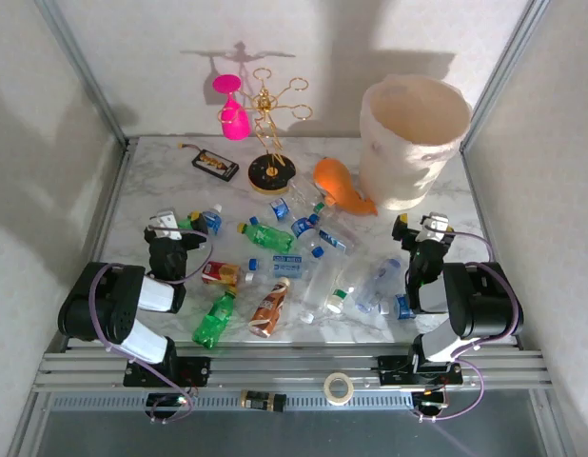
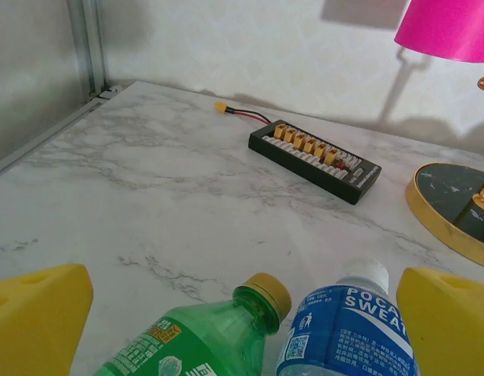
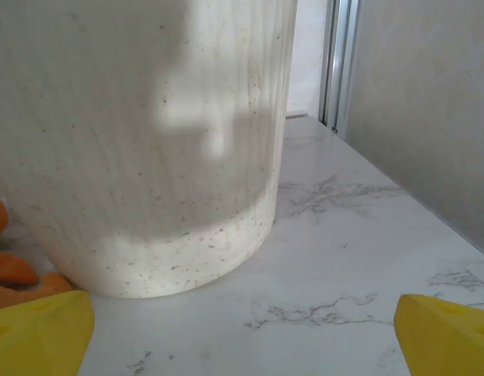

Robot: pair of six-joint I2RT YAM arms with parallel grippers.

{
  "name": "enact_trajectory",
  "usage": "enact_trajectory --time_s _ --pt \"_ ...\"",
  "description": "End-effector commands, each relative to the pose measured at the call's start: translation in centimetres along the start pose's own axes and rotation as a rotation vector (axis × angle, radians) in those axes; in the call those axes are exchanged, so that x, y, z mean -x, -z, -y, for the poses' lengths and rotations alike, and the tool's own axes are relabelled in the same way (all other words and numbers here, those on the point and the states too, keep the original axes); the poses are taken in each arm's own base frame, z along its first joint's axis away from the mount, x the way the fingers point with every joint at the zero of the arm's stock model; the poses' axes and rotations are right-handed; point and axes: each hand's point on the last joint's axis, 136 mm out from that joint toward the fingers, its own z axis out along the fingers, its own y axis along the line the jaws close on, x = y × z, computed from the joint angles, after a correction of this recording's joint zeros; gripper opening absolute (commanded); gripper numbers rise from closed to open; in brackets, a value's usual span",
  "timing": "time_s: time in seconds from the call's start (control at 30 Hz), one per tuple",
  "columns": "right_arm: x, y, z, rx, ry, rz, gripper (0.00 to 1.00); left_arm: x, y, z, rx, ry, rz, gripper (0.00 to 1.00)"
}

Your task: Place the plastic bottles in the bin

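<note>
You have the bin [image 1: 413, 143] at the far right of the marble worktop [image 1: 161, 181]. It is tall, round and cream-white, with wrinkled walls and a wavy rim. Your right claw [image 1: 422, 228] sits near its front, fingers spread and empty, with the speckled wall ahead and to the left.

The plastic bottles [image 1: 294, 267] lie scattered on their sides across the middle of the worktop: clear with blue caps, green, brown, red-labelled.

Your left claw [image 1: 167, 228] is spread and holds nothing. In its wrist view, a green bottle [image 2: 203, 337] and a blue-labelled bottle [image 2: 348, 329] lie side by side between the yellow fingers, necks pointing away.
</note>
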Motion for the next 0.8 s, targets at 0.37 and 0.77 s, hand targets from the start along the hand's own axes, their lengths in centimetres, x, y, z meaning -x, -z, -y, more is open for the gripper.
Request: enact_trajectory --time_s 0.37,0.77 --pt "0.55 -0.04 -0.28 0.01 -0.001 0.025 0.99 0.56 -0.3 0.23 -0.007 -0.001 0.017 0.99" --pt "0.55 -0.14 -0.3 0.019 -0.005 0.022 0.99 0.47 -0.33 0.2 -0.008 0.0 0.013 0.99"
